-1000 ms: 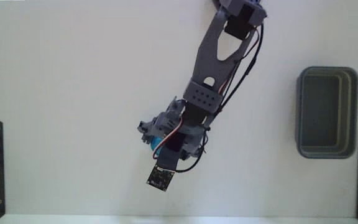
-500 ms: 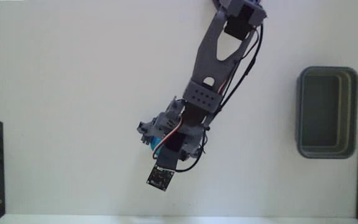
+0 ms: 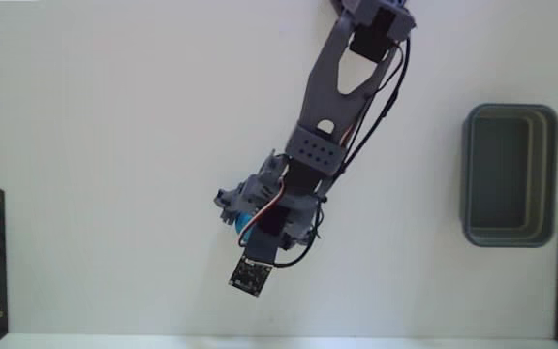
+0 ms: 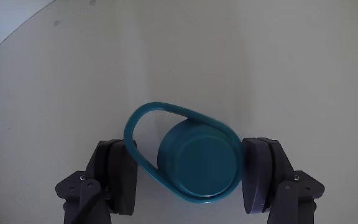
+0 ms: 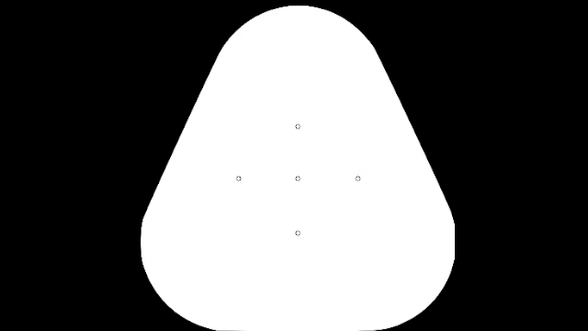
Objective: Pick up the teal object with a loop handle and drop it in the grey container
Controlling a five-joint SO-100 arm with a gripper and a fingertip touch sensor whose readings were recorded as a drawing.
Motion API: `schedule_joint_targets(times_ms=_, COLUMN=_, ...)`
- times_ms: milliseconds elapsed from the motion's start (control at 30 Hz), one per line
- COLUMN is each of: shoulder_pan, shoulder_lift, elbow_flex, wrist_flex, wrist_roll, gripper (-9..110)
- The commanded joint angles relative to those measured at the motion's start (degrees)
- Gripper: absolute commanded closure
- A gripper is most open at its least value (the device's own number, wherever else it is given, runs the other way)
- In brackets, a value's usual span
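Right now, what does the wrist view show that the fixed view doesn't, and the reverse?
Only the wrist view shows the teal object's loop handle and the claw fingers flanking it, loop by one finger. Only the fixed view shows the grey container, far right, and most of the arm. Both show the teal object on the white table.

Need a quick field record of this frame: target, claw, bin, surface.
target: teal object with a loop handle, between the claw fingers, loop toward the left finger in the wrist view
claw: fingers flank the object on both sides; contact unclear
bin: grey container, right side of the fixed view, far from the claw, nothing visible inside
surface: white table
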Motion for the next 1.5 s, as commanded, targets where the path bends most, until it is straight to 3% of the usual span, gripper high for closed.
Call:
schedule_joint_targets(times_ms=0, shoulder_pan=0.98, shoulder_lift=1.66, elbow_flex=0.30, wrist_flex=-0.58, wrist_roll=0.18, gripper=-8)
schedule_joint_targets(times_ms=1467, shoulder_pan=0.98, shoulder_lift=1.66, elbow_flex=0.30, wrist_flex=-0.58, wrist_roll=0.18, gripper=4)
